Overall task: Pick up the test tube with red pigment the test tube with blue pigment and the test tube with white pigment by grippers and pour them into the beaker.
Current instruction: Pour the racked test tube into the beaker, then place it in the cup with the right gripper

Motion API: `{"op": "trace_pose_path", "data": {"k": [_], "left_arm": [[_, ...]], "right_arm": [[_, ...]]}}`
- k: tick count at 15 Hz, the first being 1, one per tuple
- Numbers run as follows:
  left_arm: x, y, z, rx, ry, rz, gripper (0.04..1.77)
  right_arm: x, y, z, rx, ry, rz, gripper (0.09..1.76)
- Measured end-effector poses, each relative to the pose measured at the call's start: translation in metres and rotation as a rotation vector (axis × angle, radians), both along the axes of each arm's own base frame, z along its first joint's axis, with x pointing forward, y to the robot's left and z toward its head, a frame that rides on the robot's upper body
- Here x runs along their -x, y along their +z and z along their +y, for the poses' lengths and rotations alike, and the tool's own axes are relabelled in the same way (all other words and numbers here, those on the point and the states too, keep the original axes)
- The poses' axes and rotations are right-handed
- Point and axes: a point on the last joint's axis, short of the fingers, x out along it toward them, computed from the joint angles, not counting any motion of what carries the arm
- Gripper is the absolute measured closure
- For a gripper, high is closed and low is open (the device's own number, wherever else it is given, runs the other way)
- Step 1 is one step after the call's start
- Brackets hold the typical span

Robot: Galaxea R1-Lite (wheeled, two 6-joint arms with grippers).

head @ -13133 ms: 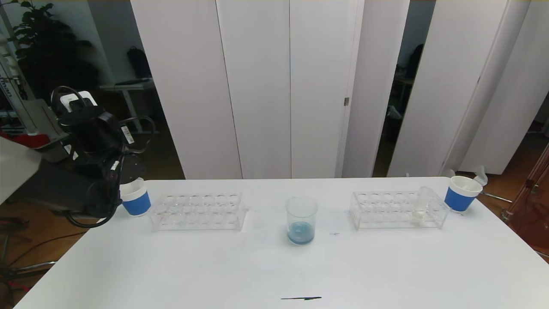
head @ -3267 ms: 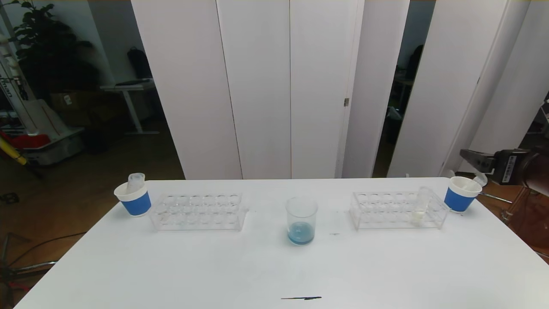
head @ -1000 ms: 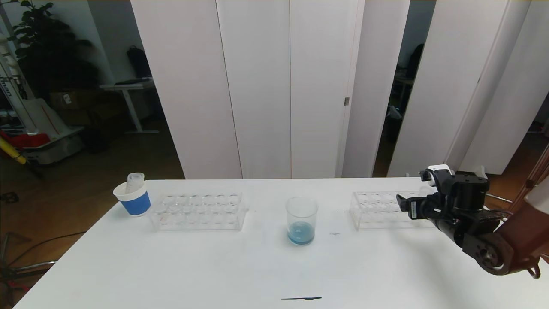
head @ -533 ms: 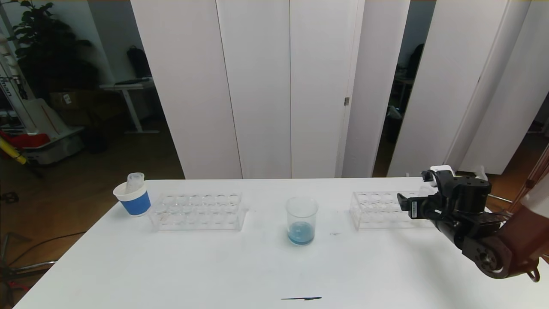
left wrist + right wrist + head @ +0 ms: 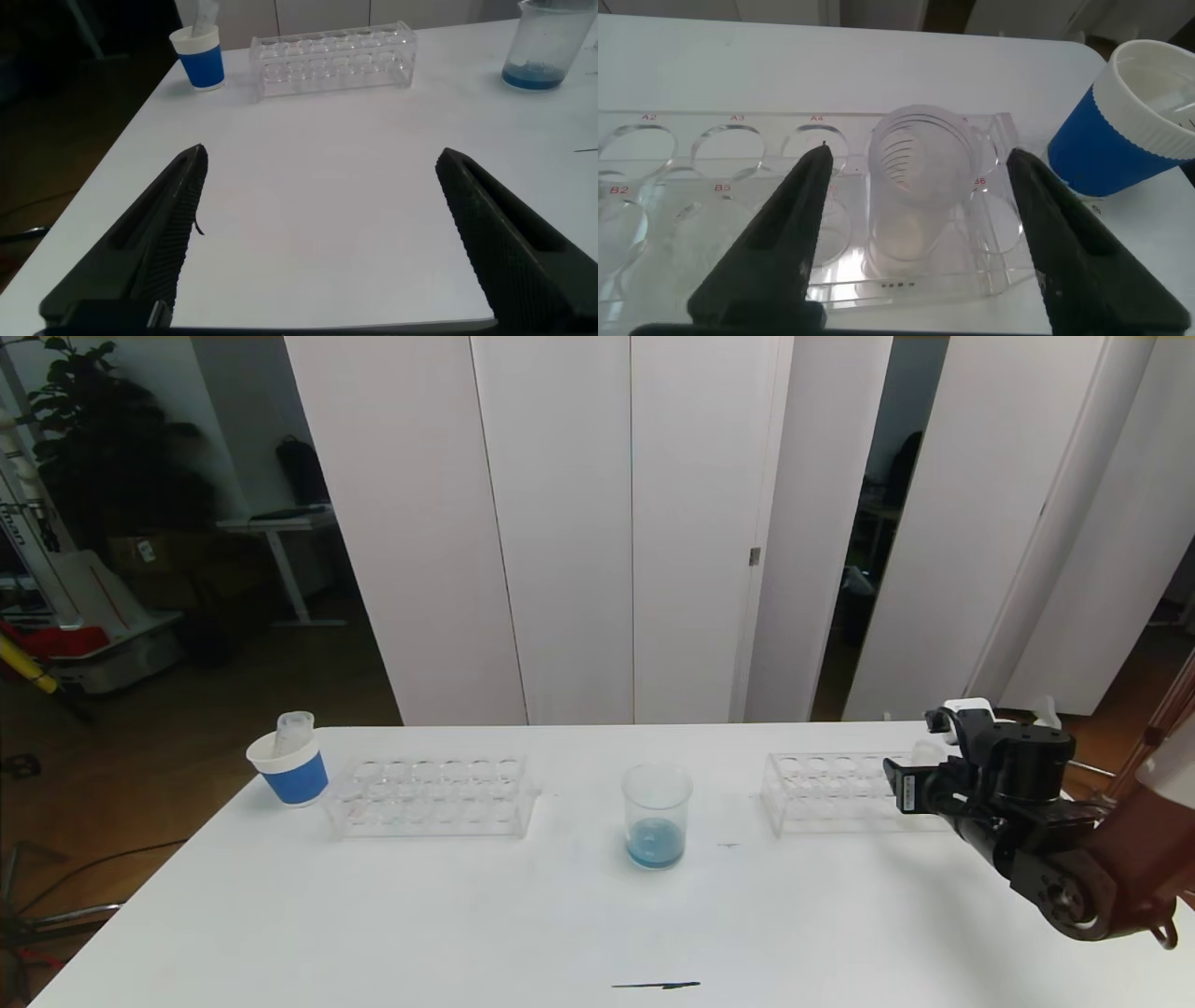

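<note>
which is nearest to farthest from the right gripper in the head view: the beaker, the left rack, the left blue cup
Measured from the right gripper, at the right rack:
1. The beaker, at the table's middle.
2. The left rack, left of the beaker.
3. The left blue cup, near the table's far left corner.

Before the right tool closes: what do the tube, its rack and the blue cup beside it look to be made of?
Test tube with white pigment: clear and glossy, glass or plastic, I cannot tell; ridged rings show near the mouth. Rack: clear, hard-edged, probably acrylic, with red printed labels by the holes. Cup: matte blue wall and rolled white rim, likely paper. Right tool straddles the tube.
</note>
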Motion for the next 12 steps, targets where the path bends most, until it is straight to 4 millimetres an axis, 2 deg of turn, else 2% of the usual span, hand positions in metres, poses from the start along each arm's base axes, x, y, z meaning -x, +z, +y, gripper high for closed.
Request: {"op": "trace_pose_path", "data": {"k": [1,2,3,4,6,12], "left_arm": [[0.0,0.0,0.0,0.0,0.0,0.0,0.07],[0.0,0.0,0.0,0.0,0.0,0.0,0.07],[0.0,0.0,0.0,0.0,0.0,0.0,0.07],[0.0,0.0,0.0,0.0,0.0,0.0,0.07],[0.0,0.0,0.0,0.0,0.0,0.0,0.07],[0.0,0.0,0.0,0.0,0.0,0.0,0.07]], "right_arm": [[-0.0005,-0.0003,-0.0001,0.0,-0.001,0.0,1.05],[-0.0011,-0.0006,0.0001,-0.004,0.001,-0.002,1.36],[-0.0016,-0.0011,-0.0001,-0.01,-0.001,-0.002,1.42],[-0.0023,-0.0013,-0.0006,-0.017,-0.006,-0.003,1.17],[-0.0031,-0.0018,-0.0008,-0.025,-0.008,-0.003,1.26],[-0.0043,0.0003,-0.0014,-0.027,-0.01,-0.01,1.26]]}}
